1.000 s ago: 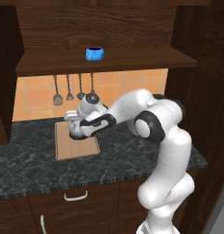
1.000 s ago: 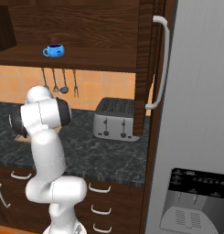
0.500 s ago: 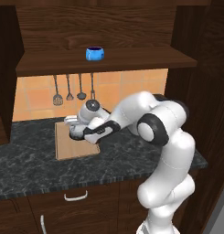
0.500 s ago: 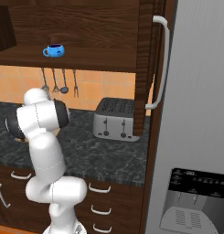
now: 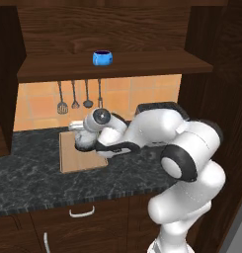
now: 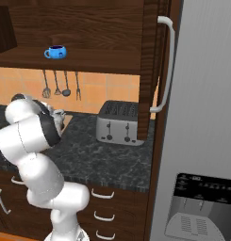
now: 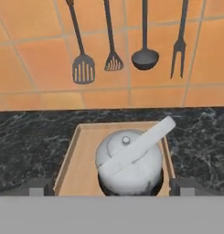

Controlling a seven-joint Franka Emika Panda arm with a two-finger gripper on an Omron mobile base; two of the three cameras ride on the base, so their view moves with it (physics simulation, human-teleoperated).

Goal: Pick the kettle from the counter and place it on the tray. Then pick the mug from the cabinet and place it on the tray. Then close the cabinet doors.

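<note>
The kettle (image 7: 129,160) is seen at the lower centre of the hand view, standing upright inside the raised rim of the tray (image 7: 74,160), which lies on the counter (image 7: 35,132) below the tiled wall. It is judged to be rigid, smooth metal, fairly light if empty, and likely to slip on its rounded body, so the arched handle crossing its top is taken as the better hold. The gripper (image 7: 112,188) is found at the bottom edge of the same view, its two tips spread wide on either side of the kettle and closed on nothing. The mug (image 5: 102,58), small and stiff and probably brittle, is seen at the upper centre of the left base view on the shelf of the cabinet (image 5: 112,66); its rim or wall is judged graspable. In both base views the kettle is largely hidden by the arm, and the spout cannot be made out.
</note>
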